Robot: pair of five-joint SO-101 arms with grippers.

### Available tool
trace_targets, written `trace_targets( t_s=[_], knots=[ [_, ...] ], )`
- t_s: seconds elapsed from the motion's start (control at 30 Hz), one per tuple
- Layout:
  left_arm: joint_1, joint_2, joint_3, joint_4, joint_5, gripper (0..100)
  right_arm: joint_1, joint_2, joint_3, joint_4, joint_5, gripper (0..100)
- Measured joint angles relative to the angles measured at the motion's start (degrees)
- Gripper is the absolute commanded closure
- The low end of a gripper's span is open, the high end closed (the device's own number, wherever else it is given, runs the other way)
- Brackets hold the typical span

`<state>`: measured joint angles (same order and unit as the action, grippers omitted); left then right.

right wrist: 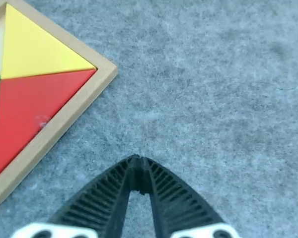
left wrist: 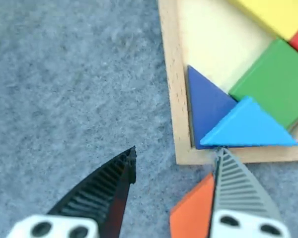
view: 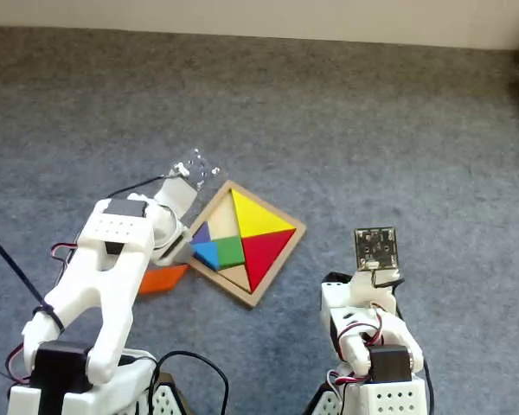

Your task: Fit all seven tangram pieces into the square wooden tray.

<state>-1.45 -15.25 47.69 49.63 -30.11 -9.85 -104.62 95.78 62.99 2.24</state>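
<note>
Resting on the grey carpet [view: 372, 130] between the two arms, the square wooden tray [view: 278, 268] is being seen turned cornerwise from above. Five coloured pieces are lying inside it: a yellow triangle [view: 255, 216] and a red triangle [view: 264, 251] are filling the half nearer the right arm, while a green square [view: 231, 251], a light blue triangle [left wrist: 248, 129] and a dark blue triangle [left wrist: 206, 106] are sitting in the half nearer the left arm. Pale wood is showing beside the green square; whether that is bare floor or a piece cannot be told. An orange piece [view: 163, 277] is lying flat on the carpet just outside the tray's corner.

The left gripper [left wrist: 176, 151] is being held over that corner with its fingers spread wide and holding nothing: the black finger [left wrist: 109, 183] is hanging over carpet, and the grey finger [left wrist: 233, 188] is crossing the orange piece, its tip at the rim beside the light blue triangle.

The right gripper [right wrist: 138, 161] is being held over carpet, apart from the tray, its fingertips pressed together on nothing.
</note>
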Motion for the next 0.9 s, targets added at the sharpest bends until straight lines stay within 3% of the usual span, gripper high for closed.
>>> trace_targets(
  t_s=[0.63,0.9],
  knots=[
    [3.6,0.35,-0.26,-6.15,6.42,75,0.0,0.0,0.0,0.0,0.0,99.3],
    [3.6,-2.9,-3.16,-0.44,6.42,75,0.0,0.0,0.0,0.0,0.0,99.3]
  ],
)
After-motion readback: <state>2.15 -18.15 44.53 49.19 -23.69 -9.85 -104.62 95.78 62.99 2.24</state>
